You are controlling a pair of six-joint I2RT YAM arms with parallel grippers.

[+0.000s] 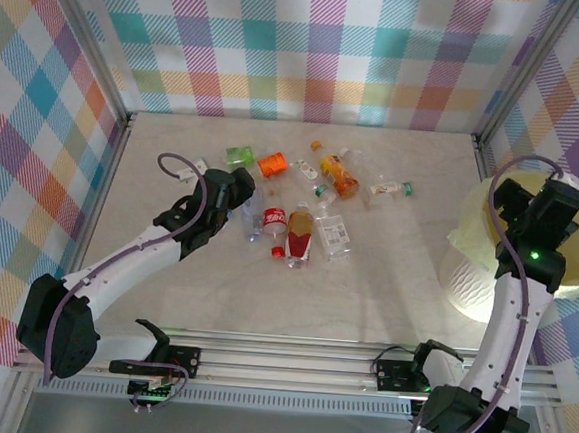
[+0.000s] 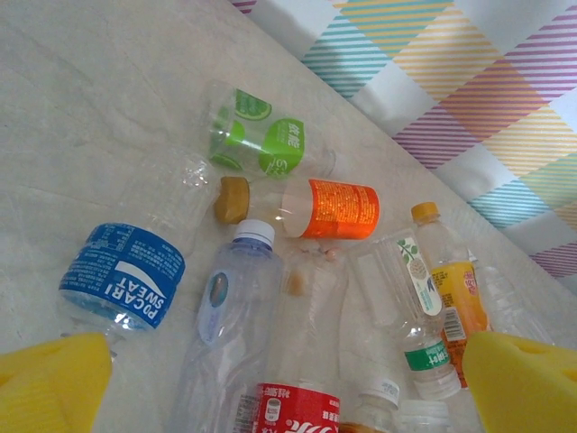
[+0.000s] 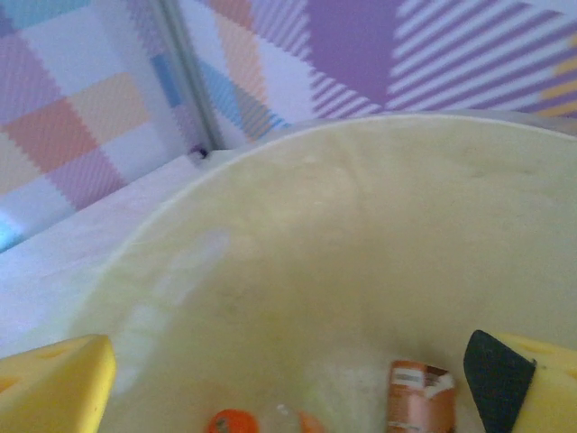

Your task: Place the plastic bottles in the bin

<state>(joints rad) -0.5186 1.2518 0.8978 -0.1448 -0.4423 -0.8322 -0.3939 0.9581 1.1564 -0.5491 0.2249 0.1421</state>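
Note:
Several plastic bottles [image 1: 301,202] lie scattered mid-table. My left gripper [image 1: 234,190] hovers open over their left side. In the left wrist view its yellow fingertips [image 2: 54,383] frame a clear white-capped bottle [image 2: 230,325] and a red-labelled bottle [image 2: 302,410], touching neither. Around these lie a blue-labelled bottle [image 2: 122,275], a green-labelled one [image 2: 270,140] and an orange-labelled one [image 2: 334,209]. My right gripper [image 1: 536,211] hangs open above the bin with the pale yellow-green liner [image 1: 469,231]. Inside the bin [image 3: 343,253] lie a brown-labelled bottle [image 3: 419,392] and an orange cap [image 3: 233,422], below the right gripper [image 3: 288,388].
Checked walls with metal posts [image 1: 127,113] close in the table on three sides. The bin stands at the right edge, its white body under a yellow-green liner. A yellow-labelled bottle [image 2: 455,289] and a green-banded clear one [image 2: 410,307] lie right of the cluster.

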